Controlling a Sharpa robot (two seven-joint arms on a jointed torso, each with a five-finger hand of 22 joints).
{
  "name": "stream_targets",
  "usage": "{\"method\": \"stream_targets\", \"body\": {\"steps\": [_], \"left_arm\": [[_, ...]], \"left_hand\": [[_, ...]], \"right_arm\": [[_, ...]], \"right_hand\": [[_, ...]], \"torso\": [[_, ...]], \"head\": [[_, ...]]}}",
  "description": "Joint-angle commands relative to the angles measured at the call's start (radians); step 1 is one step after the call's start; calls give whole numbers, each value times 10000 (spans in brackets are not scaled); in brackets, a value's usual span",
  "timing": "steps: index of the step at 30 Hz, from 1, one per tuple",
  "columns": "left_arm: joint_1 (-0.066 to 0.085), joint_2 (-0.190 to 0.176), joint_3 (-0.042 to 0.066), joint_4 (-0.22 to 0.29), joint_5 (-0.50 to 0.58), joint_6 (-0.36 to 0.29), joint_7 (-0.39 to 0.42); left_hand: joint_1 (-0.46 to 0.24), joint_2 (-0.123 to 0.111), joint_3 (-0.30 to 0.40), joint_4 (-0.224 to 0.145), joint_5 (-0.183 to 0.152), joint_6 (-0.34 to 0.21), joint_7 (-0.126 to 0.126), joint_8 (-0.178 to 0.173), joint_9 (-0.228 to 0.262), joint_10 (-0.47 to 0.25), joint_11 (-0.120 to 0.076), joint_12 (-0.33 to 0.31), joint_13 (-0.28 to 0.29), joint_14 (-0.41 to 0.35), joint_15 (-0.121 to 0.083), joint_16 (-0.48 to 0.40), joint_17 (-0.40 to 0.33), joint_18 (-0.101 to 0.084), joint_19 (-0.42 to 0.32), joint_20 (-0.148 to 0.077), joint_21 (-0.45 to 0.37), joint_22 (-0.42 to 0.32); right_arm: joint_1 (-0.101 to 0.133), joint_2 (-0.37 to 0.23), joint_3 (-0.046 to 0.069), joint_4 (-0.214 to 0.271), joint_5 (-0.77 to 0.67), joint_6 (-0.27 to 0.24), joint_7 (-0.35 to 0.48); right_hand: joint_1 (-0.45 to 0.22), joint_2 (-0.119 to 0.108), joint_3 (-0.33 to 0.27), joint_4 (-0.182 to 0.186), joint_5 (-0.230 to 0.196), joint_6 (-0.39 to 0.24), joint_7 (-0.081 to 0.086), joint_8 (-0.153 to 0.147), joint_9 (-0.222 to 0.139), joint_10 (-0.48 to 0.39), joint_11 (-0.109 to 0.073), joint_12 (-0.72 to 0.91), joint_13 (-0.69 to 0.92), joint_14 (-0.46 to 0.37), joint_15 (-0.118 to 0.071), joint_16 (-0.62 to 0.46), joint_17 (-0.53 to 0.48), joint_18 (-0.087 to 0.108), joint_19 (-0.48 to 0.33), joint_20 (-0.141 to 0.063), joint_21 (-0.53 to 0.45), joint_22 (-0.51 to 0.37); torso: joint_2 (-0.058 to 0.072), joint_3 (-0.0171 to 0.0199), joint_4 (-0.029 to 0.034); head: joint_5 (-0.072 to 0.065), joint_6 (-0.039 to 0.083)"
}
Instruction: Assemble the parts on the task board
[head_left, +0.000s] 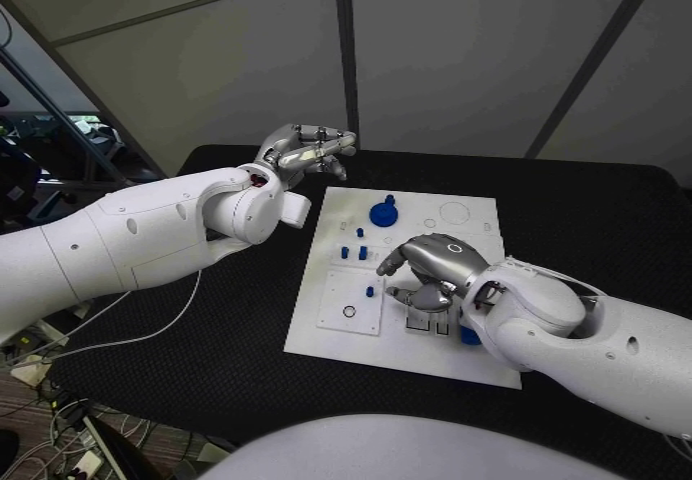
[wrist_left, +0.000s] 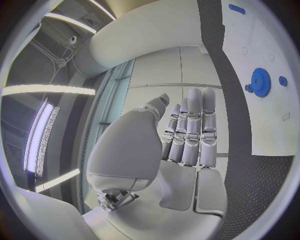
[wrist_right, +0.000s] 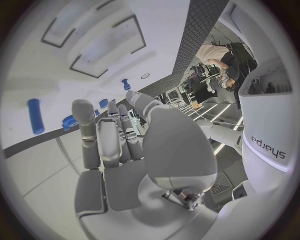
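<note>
The right hand hovers, fingers loosely apart and empty, over the task board, apparently reaching for small blue pegs just beside its fingertips; the blue gear stands beyond. The left hand waits released off the counter.

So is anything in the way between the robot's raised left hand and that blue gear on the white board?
Nothing visible. The left hand is raised beyond the board's far left corner, holding nothing. The blue gear stands in the open on the board, with only bare board and black table between them.
</note>
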Motion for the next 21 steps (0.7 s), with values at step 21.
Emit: {"method": "stream_targets", "body": {"steps": [21], "left_arm": [[15, 76, -109, -77, -137, 247, -14]], "left_hand": [[83, 75, -36, -53, 8, -43, -5, 44, 17, -40, -12, 70, -15, -77, -6, -69, -22, -121, 21, 56, -46, -20]], "right_arm": [[421, -1168, 806, -455, 466, 1355, -833]], "right_hand": [[374, -94, -1541, 389, -200, -511, -376, -45, -18, -1079, -56, 386, 16, 190, 45, -215, -584, 157, -392, -1, -647, -860]], "torso": [[25, -17, 9]], "head": [[-535, 363]]}}
